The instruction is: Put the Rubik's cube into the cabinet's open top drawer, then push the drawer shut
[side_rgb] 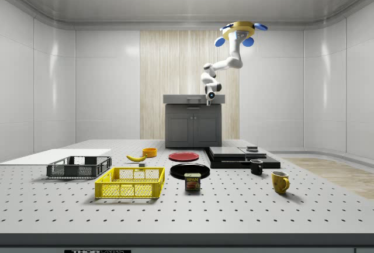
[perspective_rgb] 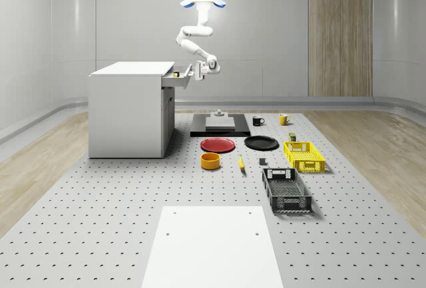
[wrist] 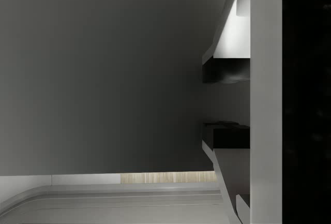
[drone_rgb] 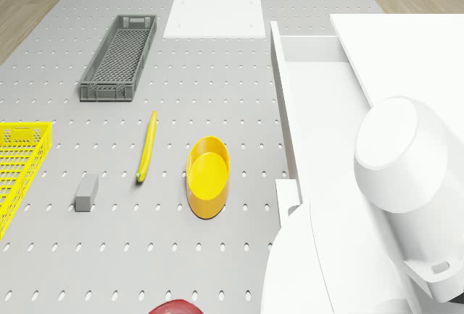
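The white cabinet stands at the whole-scene view's left with its top drawer pulled out. A small yellow-faced Rubik's cube lies inside that drawer. The drone hovers high above and just beyond the drawer's front. Its arm bends down so that the gripper sits right at the drawer's front panel. In the wrist view the gripper faces a flat grey panel, its two fingers apart with nothing between them. The side view has the gripper level with the cabinet's top.
On the floor mat lie a red plate, a black plate, a yellow bowl, a banana, a yellow basket and a grey crate. A black slab sits behind them, a white board in front.
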Motion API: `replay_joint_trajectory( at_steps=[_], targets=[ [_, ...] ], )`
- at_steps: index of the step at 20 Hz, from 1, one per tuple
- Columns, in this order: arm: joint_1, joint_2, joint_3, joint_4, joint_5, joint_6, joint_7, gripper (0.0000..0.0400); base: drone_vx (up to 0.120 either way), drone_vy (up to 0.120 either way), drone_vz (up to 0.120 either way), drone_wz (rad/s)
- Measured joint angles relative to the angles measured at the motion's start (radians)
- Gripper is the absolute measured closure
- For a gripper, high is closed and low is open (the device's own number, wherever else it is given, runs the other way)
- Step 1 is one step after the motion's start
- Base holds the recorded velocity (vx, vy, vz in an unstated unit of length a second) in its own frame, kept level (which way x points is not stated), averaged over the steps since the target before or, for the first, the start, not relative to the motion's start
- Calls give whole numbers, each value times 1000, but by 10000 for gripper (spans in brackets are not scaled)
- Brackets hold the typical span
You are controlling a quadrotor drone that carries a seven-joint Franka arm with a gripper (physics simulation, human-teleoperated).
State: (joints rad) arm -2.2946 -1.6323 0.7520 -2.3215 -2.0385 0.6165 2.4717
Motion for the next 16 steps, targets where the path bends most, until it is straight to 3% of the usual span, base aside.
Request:
replay_joint_trajectory(
  at_steps=[2, 11, 13, 16],
  targets=[
    [10, -12, -30, -23, 4, 17, 60, 295, 0, 0, 0, 0],
    [159, -54, -54, -48, -222, 46, -155, 295, 0, 0, 0, 0],
    [177, -55, -86, -67, -236, 52, -94, 295, 0, 0, 0, 0],
    [230, -60, -88, -66, -323, 61, -183, 295, 0, 0, 0, 0]
  ],
)
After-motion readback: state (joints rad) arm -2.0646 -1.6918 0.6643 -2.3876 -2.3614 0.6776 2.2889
